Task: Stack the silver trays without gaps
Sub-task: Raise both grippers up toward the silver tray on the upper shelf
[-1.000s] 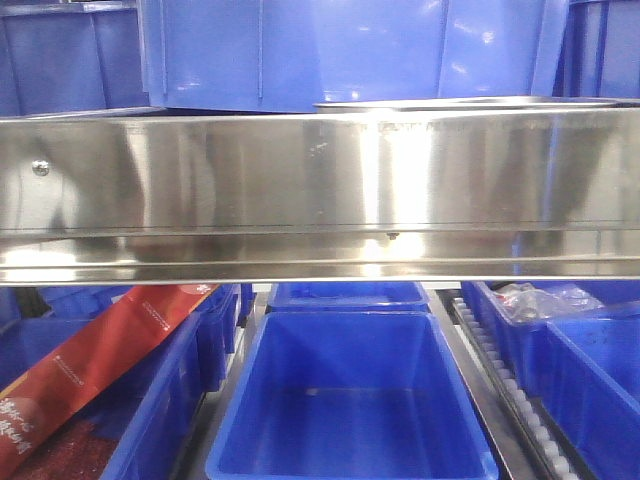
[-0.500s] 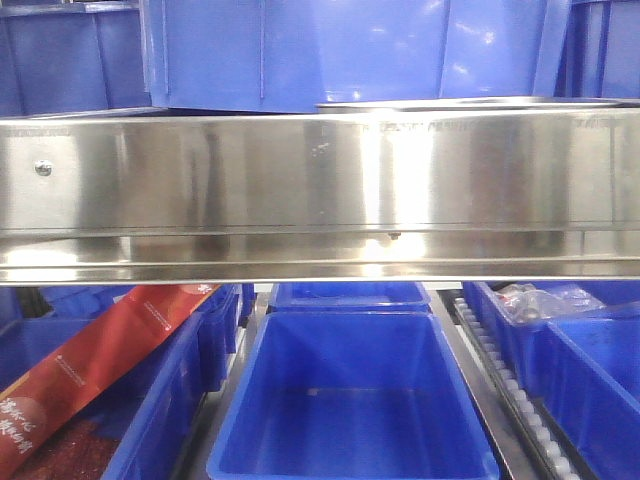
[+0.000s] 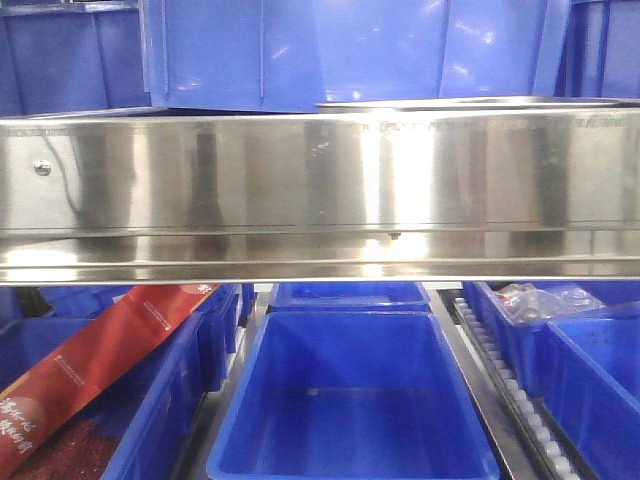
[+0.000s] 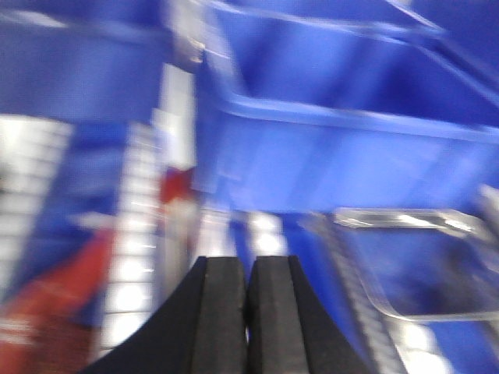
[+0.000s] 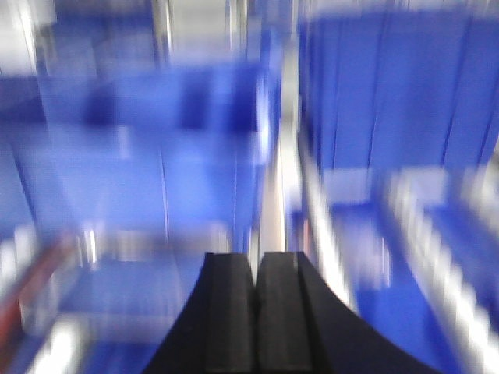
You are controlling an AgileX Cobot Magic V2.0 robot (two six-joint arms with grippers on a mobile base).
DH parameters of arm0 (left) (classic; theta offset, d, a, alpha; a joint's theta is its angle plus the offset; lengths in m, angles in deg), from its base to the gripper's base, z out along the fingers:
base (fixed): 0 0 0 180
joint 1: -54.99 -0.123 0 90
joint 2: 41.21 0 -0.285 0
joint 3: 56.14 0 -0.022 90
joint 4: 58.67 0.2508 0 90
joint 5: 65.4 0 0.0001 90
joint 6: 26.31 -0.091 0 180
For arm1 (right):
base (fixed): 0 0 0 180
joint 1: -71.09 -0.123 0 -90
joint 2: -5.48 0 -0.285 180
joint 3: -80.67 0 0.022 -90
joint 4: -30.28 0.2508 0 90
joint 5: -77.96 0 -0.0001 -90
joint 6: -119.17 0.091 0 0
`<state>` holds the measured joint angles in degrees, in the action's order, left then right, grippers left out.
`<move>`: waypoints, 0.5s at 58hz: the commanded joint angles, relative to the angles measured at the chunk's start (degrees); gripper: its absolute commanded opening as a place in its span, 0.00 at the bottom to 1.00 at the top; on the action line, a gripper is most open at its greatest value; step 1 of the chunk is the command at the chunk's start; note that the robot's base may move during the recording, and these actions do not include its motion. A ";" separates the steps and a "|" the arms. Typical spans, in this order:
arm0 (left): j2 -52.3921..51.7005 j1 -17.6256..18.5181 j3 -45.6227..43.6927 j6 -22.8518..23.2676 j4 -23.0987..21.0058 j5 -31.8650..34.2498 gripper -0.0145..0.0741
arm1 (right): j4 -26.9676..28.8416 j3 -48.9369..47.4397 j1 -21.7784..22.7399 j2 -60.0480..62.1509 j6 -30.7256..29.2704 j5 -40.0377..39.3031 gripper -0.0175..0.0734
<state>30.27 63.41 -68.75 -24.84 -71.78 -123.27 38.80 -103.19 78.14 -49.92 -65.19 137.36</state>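
In the front view, one silver tray point(image 3: 470, 101) shows edge-on as a thin shiny rim behind the top of the steel band, at the foot of an upper blue bin point(image 3: 350, 50). Neither arm appears in that view. Both wrist views are badly motion-blurred. My left gripper point(image 4: 248, 265) is shut, its black pads pressed together with nothing between them. Right of it lies a shiny rectangular rim point(image 4: 405, 222) over blue, too blurred to name. My right gripper point(image 5: 255, 261) is also shut and empty, facing blurred blue bins.
A broad steel band with a screw point(image 3: 320, 190) crosses the whole front view. Below it stands an open blue bin point(image 3: 350, 400). A red packet point(image 3: 90, 370) leans in the left bin. A roller rail point(image 3: 500, 370) and a clear bag point(image 3: 540, 300) are on the right.
Only the reflections on the steel band shift slightly in the front view; the bins and the tray rim stay where they were.
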 commanded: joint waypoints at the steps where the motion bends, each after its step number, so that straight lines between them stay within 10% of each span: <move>1: 3.63 3.46 -1.20 -0.97 -2.95 0.98 0.14 | -0.73 -3.38 0.10 -4.91 -0.08 4.99 0.11; 14: 13.74 19.93 -1.33 2.34 5.86 8.91 0.14 | -0.42 -4.63 0.10 -16.20 -0.08 5.26 0.11; 29: 28.57 29.43 -7.22 9.74 15.53 8.91 0.14 | -0.30 -4.63 -1.59 -28.66 -0.32 3.65 0.11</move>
<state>55.14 90.67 -73.20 -16.38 -57.51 -115.53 38.80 -107.30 77.61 -76.26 -65.21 142.97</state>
